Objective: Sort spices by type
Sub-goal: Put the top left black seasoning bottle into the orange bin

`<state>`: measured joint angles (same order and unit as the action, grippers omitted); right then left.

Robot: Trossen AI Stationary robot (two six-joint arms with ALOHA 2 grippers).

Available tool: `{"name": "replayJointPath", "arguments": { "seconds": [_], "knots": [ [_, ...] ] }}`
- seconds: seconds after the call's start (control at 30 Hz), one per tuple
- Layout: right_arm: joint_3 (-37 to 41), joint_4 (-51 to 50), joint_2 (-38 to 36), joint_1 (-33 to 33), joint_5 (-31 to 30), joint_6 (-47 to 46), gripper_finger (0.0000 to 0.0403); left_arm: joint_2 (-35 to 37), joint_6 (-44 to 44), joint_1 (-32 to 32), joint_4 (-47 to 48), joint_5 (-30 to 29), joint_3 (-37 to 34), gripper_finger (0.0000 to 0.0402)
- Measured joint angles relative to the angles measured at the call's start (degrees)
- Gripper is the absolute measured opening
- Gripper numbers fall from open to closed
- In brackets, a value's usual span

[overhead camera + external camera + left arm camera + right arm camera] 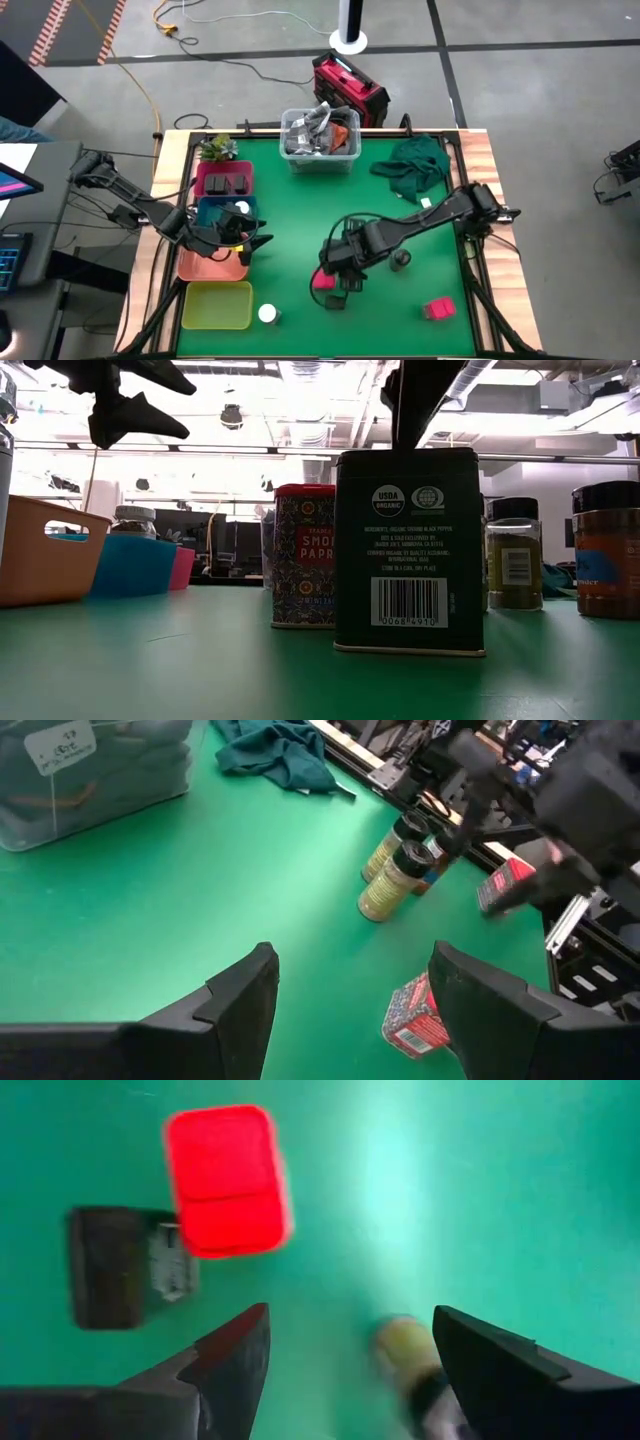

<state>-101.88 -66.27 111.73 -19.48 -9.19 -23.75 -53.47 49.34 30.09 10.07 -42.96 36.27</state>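
both claws spread, nothing held

high view: we see the left gripper [243, 238] at left centre, over the blue tray [212, 212] and orange tray [205, 266], near a white-topped jar [241, 209]. the right gripper [338, 268] sits at lower centre above a red box [323, 281] and black box [337, 296]. a second red box [438, 308] lies lower right, a second white-topped jar [267, 314] by the yellow tray [216, 305], two black boxes in the pink tray [225, 184].

low view: we see a black tin [409, 550] at centre, a red tin [303, 556] just left of it, jars at right.

left wrist view: we see the fingers [233, 1010] wide apart, empty, over green mat [200, 880].

right wrist view: we see the fingers [225, 1360] wide apart, empty; the red box [227, 1180] upper left, the black one [118, 1267] beside it.
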Motion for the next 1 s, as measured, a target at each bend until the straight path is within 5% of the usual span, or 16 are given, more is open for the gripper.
{"name": "replayJointPath", "arguments": {
  "seconds": [0.47, 1.0],
  "knots": [
    [0.0, -9.47, -0.1, 3.16, 4.06, 14.64, 0.0306, 0.0, 4.4, 0.04, 4.16, 0.26, 0.0, 0.0247],
    [3.3, -7.24, -3.56, 4.58, 3.66, 13.65, 0.0306, 0.36, 5.13, 0.09, 6.57, 0.06, 0.0, 0.0247]
  ]
}}
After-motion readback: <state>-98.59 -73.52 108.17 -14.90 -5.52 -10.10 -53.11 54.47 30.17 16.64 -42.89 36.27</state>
